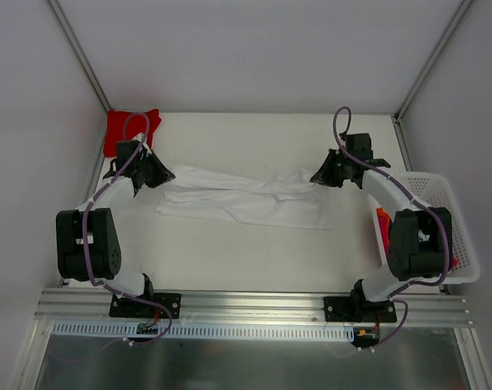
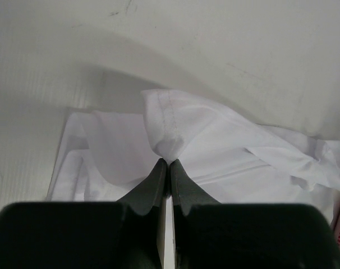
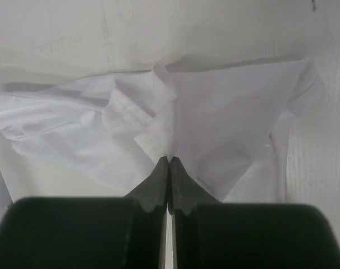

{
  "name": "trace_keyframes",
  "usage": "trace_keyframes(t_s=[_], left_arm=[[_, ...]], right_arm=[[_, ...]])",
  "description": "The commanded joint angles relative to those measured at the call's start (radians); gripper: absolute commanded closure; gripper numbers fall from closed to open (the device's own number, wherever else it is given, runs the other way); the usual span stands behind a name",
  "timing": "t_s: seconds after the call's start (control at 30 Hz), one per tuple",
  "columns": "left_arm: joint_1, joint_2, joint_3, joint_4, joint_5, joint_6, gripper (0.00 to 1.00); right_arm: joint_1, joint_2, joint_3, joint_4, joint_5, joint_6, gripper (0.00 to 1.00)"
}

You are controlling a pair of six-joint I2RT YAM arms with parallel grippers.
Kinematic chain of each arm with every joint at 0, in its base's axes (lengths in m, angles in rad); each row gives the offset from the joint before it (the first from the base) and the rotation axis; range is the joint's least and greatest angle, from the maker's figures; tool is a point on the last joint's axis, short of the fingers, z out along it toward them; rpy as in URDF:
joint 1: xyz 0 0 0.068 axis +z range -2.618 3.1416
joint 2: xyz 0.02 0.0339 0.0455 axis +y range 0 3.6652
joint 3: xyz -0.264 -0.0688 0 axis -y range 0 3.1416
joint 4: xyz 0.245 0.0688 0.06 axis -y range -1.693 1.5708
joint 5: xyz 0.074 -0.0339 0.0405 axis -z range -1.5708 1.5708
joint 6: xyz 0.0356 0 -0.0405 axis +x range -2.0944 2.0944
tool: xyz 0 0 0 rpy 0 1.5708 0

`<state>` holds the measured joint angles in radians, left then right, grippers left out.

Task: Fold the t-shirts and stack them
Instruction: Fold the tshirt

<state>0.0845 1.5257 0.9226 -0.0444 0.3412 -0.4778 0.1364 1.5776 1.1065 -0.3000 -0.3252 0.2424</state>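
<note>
Your left gripper (image 1: pixel 158 173), right gripper (image 1: pixel 320 177): jaws of both clamped on white t-shirt (image 1: pixel 246 203), its left and right ends.

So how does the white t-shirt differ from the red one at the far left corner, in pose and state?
The white t-shirt lies stretched wide across the middle of the table; the red t-shirt is folded into a compact square in the corner. The left gripper and the right gripper each pinch an end of the white one; no gripper holds the red one. Both are plain cloth on the table.
</note>
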Motion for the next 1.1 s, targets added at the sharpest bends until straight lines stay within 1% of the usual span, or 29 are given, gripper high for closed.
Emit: trace_keyframes(t_s=[0.0,0.2,0.37,0.4,0.47,0.53,0.57,0.6,0.67,0.73,0.87,0.97,1.07], left_arm=[[-0.005,-0.073,-0.051,0.040,-0.036,-0.010,1.00],[-0.005,-0.107,-0.111,0.040,-0.064,-0.010,1.00],[-0.005,-0.114,-0.155,0.072,-0.100,-0.019,1.00],[-0.005,-0.116,-0.162,0.072,-0.110,-0.021,0.96],[-0.006,-0.118,-0.177,0.072,-0.126,-0.022,0.83],[-0.005,-0.116,-0.185,0.072,-0.133,-0.021,0.59],[-0.005,-0.116,-0.192,0.072,-0.148,-0.025,0.50],[-0.005,-0.116,-0.195,0.071,-0.153,-0.027,0.38],[-0.006,-0.118,-0.205,0.069,-0.172,-0.031,0.28],[-0.006,-0.118,-0.209,0.069,-0.188,-0.033,0.22],[-0.005,-0.130,-0.228,0.071,-0.234,-0.033,0.21],[-0.006,-0.174,-0.254,0.089,-0.252,-0.039,0.22],[-0.008,-0.252,-0.283,0.112,-0.261,-0.041,0.23]], right_arm=[[0.015,-0.065,-0.052,0.047,0.008,-0.003,0.99],[0.022,-0.123,-0.151,0.068,0.020,-0.002,1.00],[0.022,-0.152,-0.223,0.087,0.034,-0.003,1.00],[0.023,-0.162,-0.238,0.097,0.035,-0.003,0.99],[0.023,-0.168,-0.281,0.108,0.041,-0.003,0.99],[0.025,-0.177,-0.321,0.127,0.044,-0.005,1.00],[0.023,-0.182,-0.335,0.133,0.044,-0.002,1.00],[0.023,-0.185,-0.349,0.145,0.044,-0.002,0.99],[0.023,-0.197,-0.382,0.154,0.051,-0.003,0.99],[0.023,-0.215,-0.401,0.159,0.055,-0.006,1.00],[0.023,-0.249,-0.448,0.171,0.060,-0.008,0.99],[0.025,-0.269,-0.482,0.189,0.060,-0.006,0.99],[0.031,-0.278,-0.507,0.202,0.061,-0.009,1.00]])
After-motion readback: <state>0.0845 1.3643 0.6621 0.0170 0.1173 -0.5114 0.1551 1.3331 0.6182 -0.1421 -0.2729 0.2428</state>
